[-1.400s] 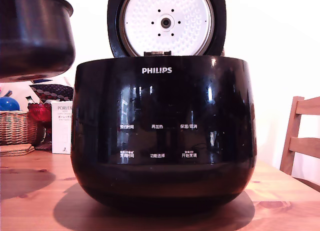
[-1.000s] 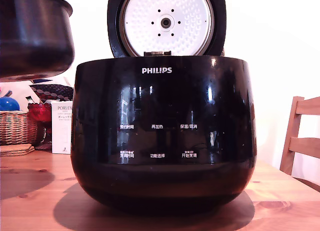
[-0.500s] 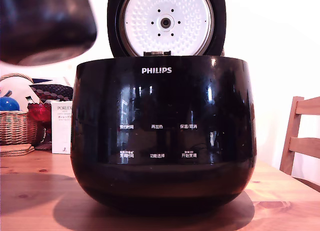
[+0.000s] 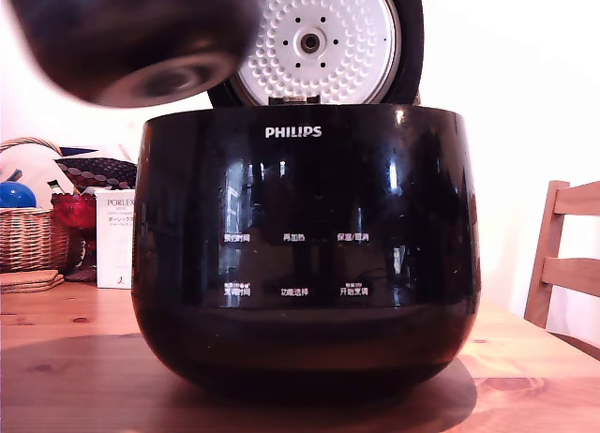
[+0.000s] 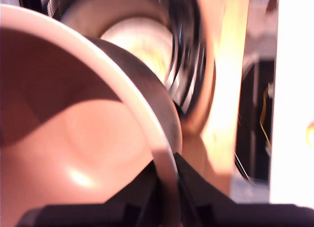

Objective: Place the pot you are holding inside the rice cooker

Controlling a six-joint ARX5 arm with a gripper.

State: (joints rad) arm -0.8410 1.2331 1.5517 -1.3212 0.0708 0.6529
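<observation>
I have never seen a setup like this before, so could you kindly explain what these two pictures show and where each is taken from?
One picture comes from a fixed camera facing the wooden table; the other from a camera mounted on the robot arm's wrist. The big glossy appliance is the rice cooker, its lid standing open at the back. The blurred dark shape up on the exterior view's left is the pot, tilted in the air, not yet inside. In the wrist view you look into the same pot; the gripper has its dark jaws pinching the pot's rim, one on each side. Behind the cooker sit a wicker basket and a white box; a wooden chair stands on the exterior view's right.
</observation>
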